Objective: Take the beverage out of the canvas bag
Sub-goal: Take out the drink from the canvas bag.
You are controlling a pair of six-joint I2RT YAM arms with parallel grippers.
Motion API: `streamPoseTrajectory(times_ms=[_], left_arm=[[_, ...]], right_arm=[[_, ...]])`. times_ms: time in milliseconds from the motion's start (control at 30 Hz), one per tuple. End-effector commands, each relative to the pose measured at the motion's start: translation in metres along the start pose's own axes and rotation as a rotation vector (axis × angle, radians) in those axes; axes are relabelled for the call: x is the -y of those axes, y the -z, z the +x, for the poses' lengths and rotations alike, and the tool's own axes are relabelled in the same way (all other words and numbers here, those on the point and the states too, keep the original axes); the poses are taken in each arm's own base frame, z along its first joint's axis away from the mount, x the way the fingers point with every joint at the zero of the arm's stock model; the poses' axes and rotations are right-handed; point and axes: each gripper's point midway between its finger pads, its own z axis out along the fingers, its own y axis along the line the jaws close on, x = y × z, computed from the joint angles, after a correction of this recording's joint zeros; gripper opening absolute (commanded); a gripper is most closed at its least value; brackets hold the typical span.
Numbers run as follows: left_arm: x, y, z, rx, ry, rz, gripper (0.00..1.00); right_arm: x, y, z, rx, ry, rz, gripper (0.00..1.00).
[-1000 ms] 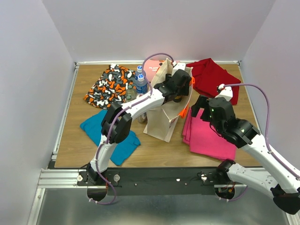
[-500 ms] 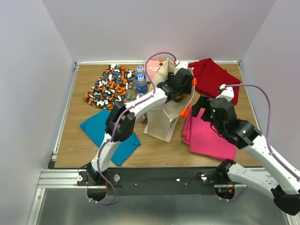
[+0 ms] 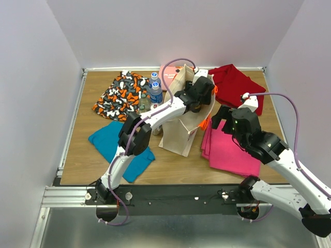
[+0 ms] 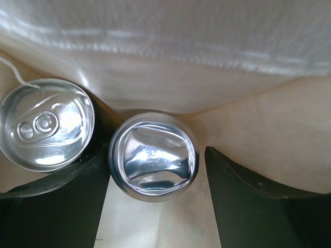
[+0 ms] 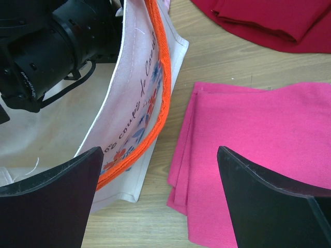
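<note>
The beige canvas bag (image 3: 178, 132) with orange handles (image 5: 161, 93) stands upright mid-table. My left gripper (image 3: 199, 95) reaches down into its open top. In the left wrist view it (image 4: 156, 155) is open, its dark fingers (image 4: 57, 206) on either side of a silver can (image 4: 153, 156) whose visible end is smooth and dented. The left finger is close against the can and a gap shows on the right. A second can (image 4: 46, 124) with a pull tab stands just left of it. My right gripper (image 3: 220, 116) is open and empty beside the bag's right wall (image 5: 139, 103).
Two water bottles (image 3: 155, 89) stand left of the bag. A patterned cloth (image 3: 121, 95) lies back left, a teal cloth (image 3: 121, 147) front left, a red cloth (image 3: 235, 85) back right and a pink cloth (image 3: 230, 147) under my right gripper.
My left gripper has shifted slightly right and further back at the bag's mouth. The right arm has not moved.
</note>
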Motion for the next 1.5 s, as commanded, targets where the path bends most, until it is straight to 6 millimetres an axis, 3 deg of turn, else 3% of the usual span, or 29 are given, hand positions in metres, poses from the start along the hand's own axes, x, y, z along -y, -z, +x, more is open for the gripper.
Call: streamPoseTrajectory(times_ms=[0,133,367,467,567,633,667,1000,1467], left_arm=[[-0.005,-0.007,0.005,-0.001,-0.024,-0.046,0.8],[-0.007,-0.007,0.004,0.003,-0.033,-0.058,0.76],[-0.008,-0.005,0.004,0.004,-0.037,-0.056,0.55],[-0.008,-0.004,0.004,0.003,-0.04,-0.055,0.41],[-0.01,-0.003,0.006,-0.003,-0.046,-0.059,0.22],[-0.01,-0.001,0.005,-0.001,-0.044,-0.058,0.03],[-0.011,0.0,0.006,-0.004,-0.044,-0.059,0.0],[-0.009,0.028,-0.008,0.019,-0.063,-0.025,0.0],[0.005,0.079,-0.068,0.102,-0.083,0.071,0.0]], right_arm=[[-0.002,0.001,-0.011,0.035,-0.013,-0.002,1.0],[-0.001,0.001,-0.01,0.035,-0.012,0.0,1.0],[-0.001,0.001,-0.009,0.034,-0.013,0.001,1.0],[-0.001,0.001,-0.008,0.03,-0.014,0.0,1.0],[0.0,0.001,-0.008,0.033,-0.017,0.0,1.0],[0.0,0.001,-0.008,0.033,-0.017,0.0,1.0],[0.001,0.001,-0.008,0.033,-0.018,0.001,1.0],[0.0,0.002,-0.009,0.037,-0.024,-0.003,1.0],[0.0,0.005,-0.009,0.041,-0.035,-0.014,1.0]])
